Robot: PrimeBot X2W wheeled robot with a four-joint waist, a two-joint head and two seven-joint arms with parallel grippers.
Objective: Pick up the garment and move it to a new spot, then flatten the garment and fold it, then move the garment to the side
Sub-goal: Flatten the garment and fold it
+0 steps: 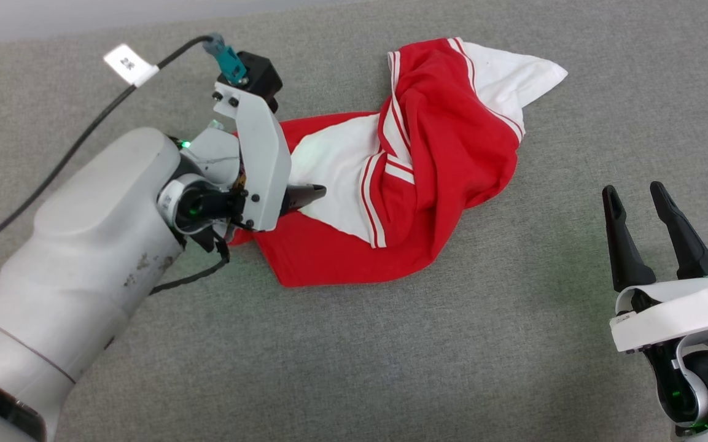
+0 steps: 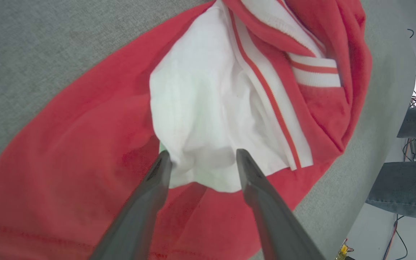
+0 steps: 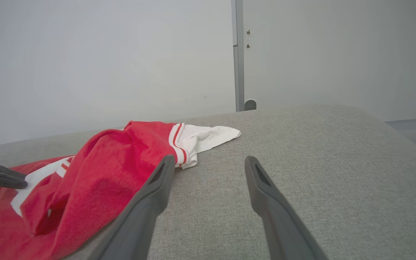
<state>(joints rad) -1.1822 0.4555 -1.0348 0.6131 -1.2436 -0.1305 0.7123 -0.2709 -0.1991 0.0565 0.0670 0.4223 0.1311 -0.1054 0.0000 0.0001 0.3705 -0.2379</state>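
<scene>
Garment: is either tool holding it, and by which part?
Nothing held: the left tool open over the garment's white panel, the right tool open, apart from it.

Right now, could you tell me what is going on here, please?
The robot's left tool is down at a crumpled red-and-white garment lying on the grey surface, its jaws open either side of a white panel, with nothing gripped yet. The right tool sits open off to the side, clear of the fabric. The garment is neither flattened nor folded.

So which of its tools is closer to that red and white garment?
Left. The left tool is right at the garment, jaws open; the right tool sits apart, off to its side.
</scene>
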